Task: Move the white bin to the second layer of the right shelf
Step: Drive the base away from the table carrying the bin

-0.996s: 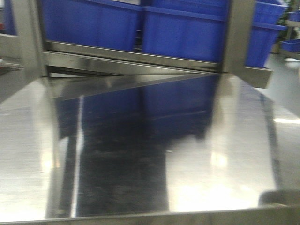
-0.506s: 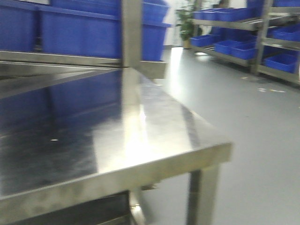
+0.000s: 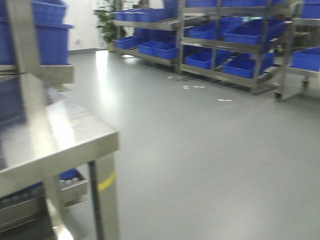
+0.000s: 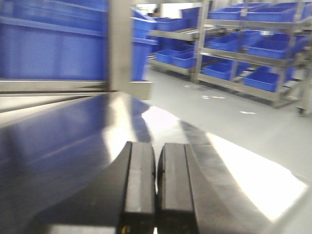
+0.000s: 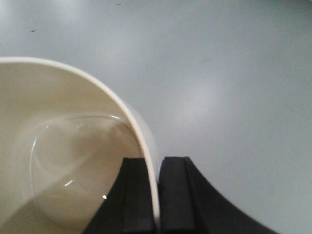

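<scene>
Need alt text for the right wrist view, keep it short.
The right gripper pinches the rim of a white bin, one finger inside the wall and one outside. The bin looks empty, and plain grey floor lies beyond it.

White bin (image 5: 63, 122): cream, smooth, rounded corner, empty; wall clamped in right gripper (image 5: 158, 168), seemingly lifted over grey floor (image 5: 234, 73).

Steel bench (image 3: 60, 135): mirror-bright top, blue reflections, glare streaks. Square leg (image 3: 106, 210) with yellow band stands on floor.
Grey floor (image 3: 200, 150): smooth, glossy, bright glare patch at far left. On it: steel racks (image 3: 215, 75) along far side, loaded with blue crates (image 3: 245, 67). Few white scraps (image 3: 225, 100) before racks. Potted plant (image 3: 106, 22) far back.
</scene>
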You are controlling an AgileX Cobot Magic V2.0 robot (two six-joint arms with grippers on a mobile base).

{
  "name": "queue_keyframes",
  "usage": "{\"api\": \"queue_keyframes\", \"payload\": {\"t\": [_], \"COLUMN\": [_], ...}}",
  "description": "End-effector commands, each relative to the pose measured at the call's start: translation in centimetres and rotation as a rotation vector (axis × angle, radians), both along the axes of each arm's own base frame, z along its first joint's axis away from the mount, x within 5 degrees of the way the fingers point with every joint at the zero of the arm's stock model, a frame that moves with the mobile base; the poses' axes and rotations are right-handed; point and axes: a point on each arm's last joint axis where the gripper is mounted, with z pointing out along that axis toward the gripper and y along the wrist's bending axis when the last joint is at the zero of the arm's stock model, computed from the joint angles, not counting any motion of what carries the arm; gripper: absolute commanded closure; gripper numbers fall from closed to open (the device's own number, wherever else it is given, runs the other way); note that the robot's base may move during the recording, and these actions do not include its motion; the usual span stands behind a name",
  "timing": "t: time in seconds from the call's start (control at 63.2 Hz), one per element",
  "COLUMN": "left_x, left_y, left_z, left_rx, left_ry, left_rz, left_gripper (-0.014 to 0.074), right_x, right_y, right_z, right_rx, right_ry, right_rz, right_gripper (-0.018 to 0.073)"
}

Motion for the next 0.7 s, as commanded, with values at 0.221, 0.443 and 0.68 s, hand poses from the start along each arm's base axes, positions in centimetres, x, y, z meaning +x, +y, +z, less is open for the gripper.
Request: {"api": "queue_keyframes", "payload": {"t": [0.221, 0.443, 0.68], "left_x": [-0.04, -0.04, -0.04], "left_y": [0.02, 0.02, 0.02], "left_z": [-0.09, -0.09, -0.09], "left_rx": [-0.014, -0.014, -0.014], "left_ry": [-0.07, -0.07, -0.07], "left_rz": [-0.001, -0.001, -0.001], "left_gripper": [0.0512, 0.0512, 0.0512], "right_x": [0.29, 0.29, 0.29], "right_y": [0.01, 0.01, 0.01], "right_z": [1.78, 1.78, 1.78], "right_rx": [-0.006, -0.006, -0.006], "right_ry": [-0.128, -0.128, -0.128], "right_rz": [0.002, 0.002, 0.002], "right_gripper": [0.0504, 0.0504, 0.0504]}}
